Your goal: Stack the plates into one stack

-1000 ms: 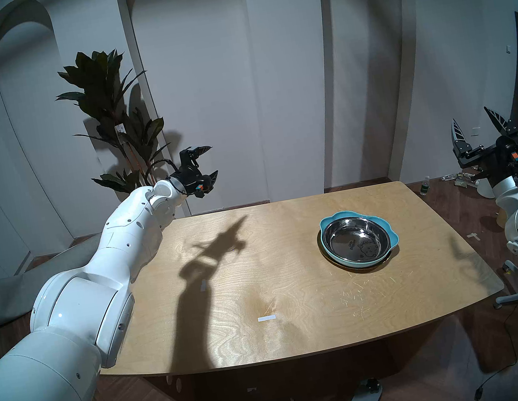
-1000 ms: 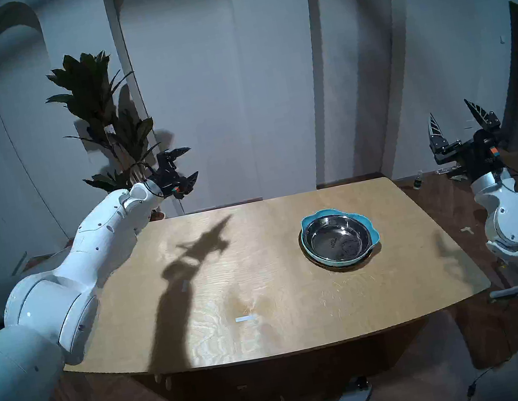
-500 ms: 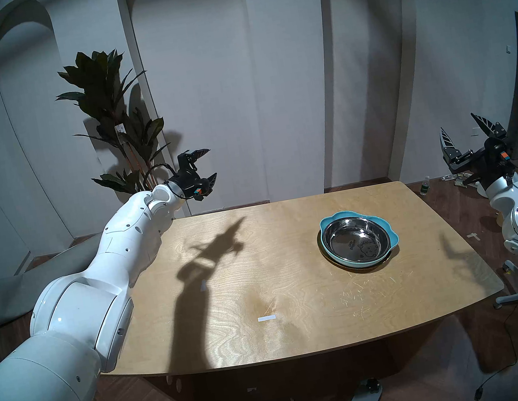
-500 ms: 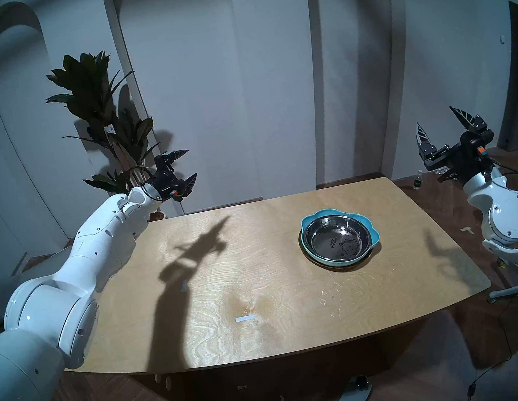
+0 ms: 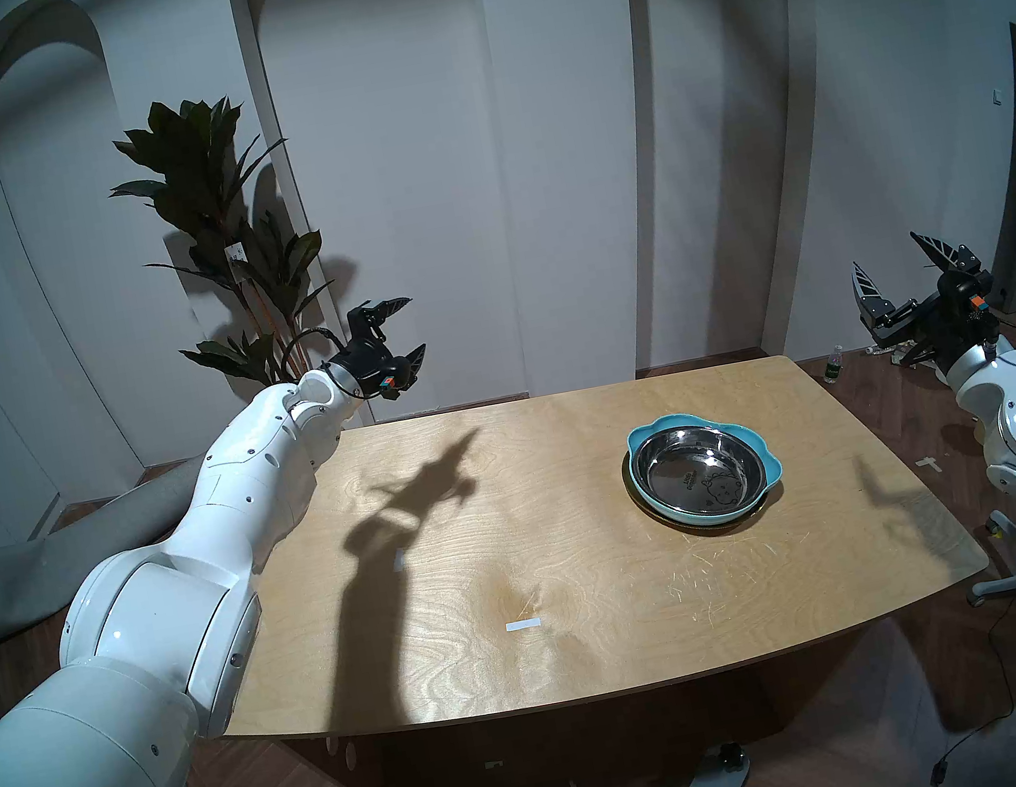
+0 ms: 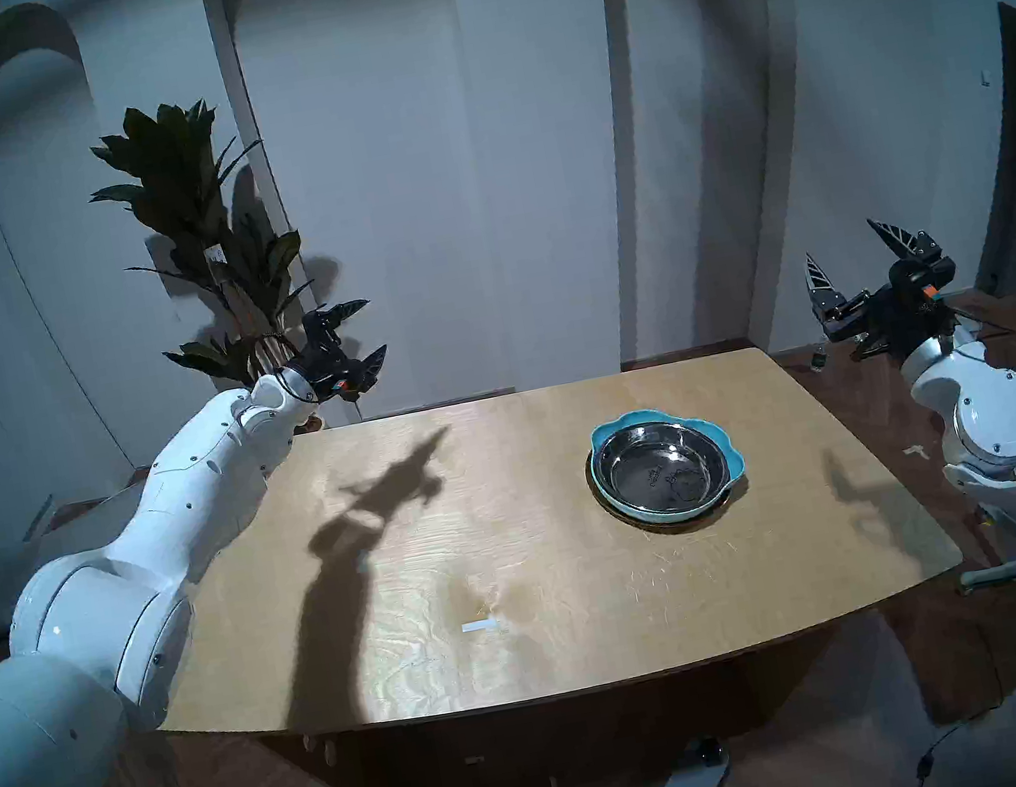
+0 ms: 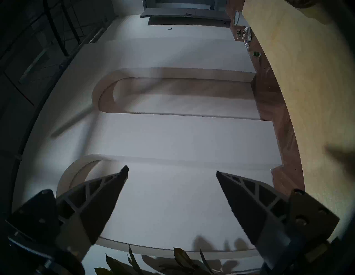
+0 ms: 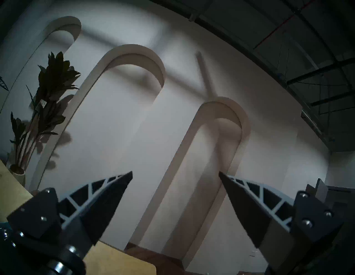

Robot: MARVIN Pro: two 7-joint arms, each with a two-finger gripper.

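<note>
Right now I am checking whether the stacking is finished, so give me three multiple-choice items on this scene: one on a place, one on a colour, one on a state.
1. Where does the steel dish sit?
A. inside the blue dish
B. beside it on the table
C. in a gripper

2. What colour is the lobed dish under it?
A. red
B. blue
C. white

3. How do the left gripper and right gripper stand?
A. both shut
B. one holding a dish
C. both open and empty

Answers:
1. A, the blue rim rings it.
2. B, the rim shows blue.
3. C, both wrist views show spread fingers with nothing between them.
</note>
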